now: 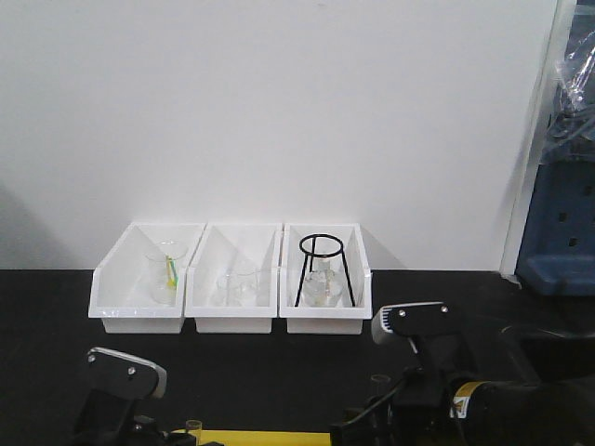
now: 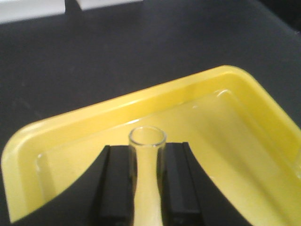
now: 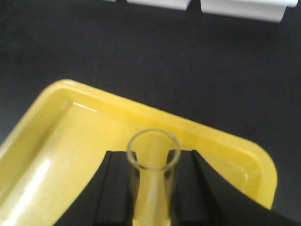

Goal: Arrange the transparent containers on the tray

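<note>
Two transparent containers show, both clear glass test tubes. In the left wrist view one tube (image 2: 147, 162) stands with its open rim up between the black fingers (image 2: 115, 181) of my left gripper (image 2: 147, 149), which is shut on it over the left end of the yellow tray (image 2: 225, 136). The right wrist view has the other tube (image 3: 153, 188) clamped in my right gripper (image 3: 154, 157) above the tray's (image 3: 66, 141) far right corner. From the front, only the tube rims (image 1: 192, 427) (image 1: 379, 380) and a strip of tray (image 1: 251, 438) show at the bottom edge.
Three white bins (image 1: 139, 311) (image 1: 232, 311) (image 1: 325, 316) line the back of the black table against the wall. They hold glass beakers, and the right one also holds a black wire tripod (image 1: 323, 265). Blue equipment (image 1: 558, 242) stands at the far right.
</note>
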Robot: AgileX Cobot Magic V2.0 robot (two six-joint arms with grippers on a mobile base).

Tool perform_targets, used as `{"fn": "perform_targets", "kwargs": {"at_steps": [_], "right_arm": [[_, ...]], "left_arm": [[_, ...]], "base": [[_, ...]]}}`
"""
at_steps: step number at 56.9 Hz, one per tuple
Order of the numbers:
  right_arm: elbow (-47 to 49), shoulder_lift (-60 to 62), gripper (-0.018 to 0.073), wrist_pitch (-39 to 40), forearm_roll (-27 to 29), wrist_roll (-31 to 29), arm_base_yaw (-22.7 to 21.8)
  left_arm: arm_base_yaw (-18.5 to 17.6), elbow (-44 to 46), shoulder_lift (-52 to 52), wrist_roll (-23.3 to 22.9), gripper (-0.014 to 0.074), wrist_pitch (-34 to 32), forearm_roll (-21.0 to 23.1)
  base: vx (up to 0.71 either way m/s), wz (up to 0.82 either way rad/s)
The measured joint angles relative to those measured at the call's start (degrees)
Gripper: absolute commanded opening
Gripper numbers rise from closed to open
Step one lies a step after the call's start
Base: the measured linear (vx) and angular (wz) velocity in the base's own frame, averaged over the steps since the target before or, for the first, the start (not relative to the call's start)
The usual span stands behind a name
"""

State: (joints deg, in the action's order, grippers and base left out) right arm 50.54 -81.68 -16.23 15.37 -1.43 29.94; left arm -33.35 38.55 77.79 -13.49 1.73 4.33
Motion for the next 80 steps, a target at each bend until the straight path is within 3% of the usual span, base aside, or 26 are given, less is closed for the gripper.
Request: {"fn": "perform_targets", "kwargs": {"at_steps": [19, 32, 45, 62, 70, 80], "right_arm": [[0.1, -10.9, 0.0011, 1.3, 1.1, 0.2, 0.0], [0.4, -14.5, 0.0071, 1.4, 2.8, 0.4, 0.0], [0.4, -16.7, 0.0235, 1.6, 3.9, 0.4, 0.0], [0.4, -17.8, 0.0495, 1.8, 5.1, 0.4, 0.0], [0.4, -16.7, 0.0496, 1.9, 5.3, 0.4, 0.0], [0.4, -9.7, 0.0417, 2.8, 4.9, -0.5, 0.0]], "left_arm": [[0.0, 0.1, 11.0, -1.5, 0.0183, -2.7, 0.3], [0.0, 0.2, 15.9, -2.1, 0.0314, -6.0, 0.4], [0.0, 0.2, 18.1, -4.3, 0.0443, -6.5, 0.4], [0.0, 0.2, 17.8, -4.6, 0.0449, -8.8, 0.4], [0.0, 0.2, 14.4, -4.6, 0.0449, -11.0, 0.4], [0.0, 0.2, 6.5, -4.6, 0.0421, -16.3, 0.4]], "base": [[0.0, 0.0], [0.0, 0.0], [0.0, 0.0], [0.0, 0.0], [0.0, 0.0], [0.0, 0.0]]}}
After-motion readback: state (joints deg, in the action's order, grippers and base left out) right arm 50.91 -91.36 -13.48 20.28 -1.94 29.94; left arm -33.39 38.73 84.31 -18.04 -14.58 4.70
